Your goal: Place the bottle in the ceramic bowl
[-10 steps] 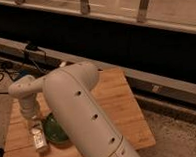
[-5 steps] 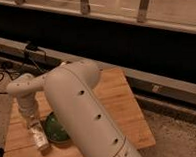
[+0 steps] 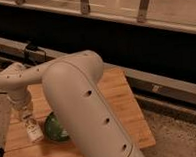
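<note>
The gripper [image 3: 29,119] is clenched on the bottle [image 3: 33,131], held just left of the ceramic bowl [image 3: 55,128], near the wooden board's [image 3: 124,99] left edge; the bowl's contents cannot be told.

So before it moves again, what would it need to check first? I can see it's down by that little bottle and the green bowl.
1. Gripper at the bottle: ok, it sits over the wooden board, right at the bottle's upper end.
2. Fingers shut on the bottle: ok, they look closed around it.
3. Bottle lifted off the board: ok, its lower end is well clear of the surface.
4. Ceramic bowl within reach: ok, it lies just beside the bottle.
5. Bowl free to receive the bottle: cannot tell, the arm hides much of it.
</note>
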`<state>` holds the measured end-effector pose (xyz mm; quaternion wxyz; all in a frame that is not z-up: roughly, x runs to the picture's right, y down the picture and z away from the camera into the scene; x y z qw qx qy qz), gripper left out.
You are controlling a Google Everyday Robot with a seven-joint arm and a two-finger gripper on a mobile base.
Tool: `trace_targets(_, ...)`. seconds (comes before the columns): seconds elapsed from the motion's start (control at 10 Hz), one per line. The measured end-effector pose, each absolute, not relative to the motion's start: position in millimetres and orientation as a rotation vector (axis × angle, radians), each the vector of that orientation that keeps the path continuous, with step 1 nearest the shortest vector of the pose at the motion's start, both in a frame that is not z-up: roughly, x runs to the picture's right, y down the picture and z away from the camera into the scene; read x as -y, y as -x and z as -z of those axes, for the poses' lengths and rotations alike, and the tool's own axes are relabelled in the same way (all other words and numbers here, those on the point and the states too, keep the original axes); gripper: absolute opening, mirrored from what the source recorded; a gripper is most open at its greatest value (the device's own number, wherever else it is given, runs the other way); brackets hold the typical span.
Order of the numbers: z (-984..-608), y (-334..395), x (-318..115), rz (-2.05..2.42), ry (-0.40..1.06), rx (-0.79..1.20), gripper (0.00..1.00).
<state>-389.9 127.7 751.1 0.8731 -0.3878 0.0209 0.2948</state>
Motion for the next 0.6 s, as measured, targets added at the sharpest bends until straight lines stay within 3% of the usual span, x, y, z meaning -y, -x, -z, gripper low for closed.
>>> trace_targets(0.6, -751.4, 282.3, -87.1, -0.737, 0.677, -0.024, 0.0)
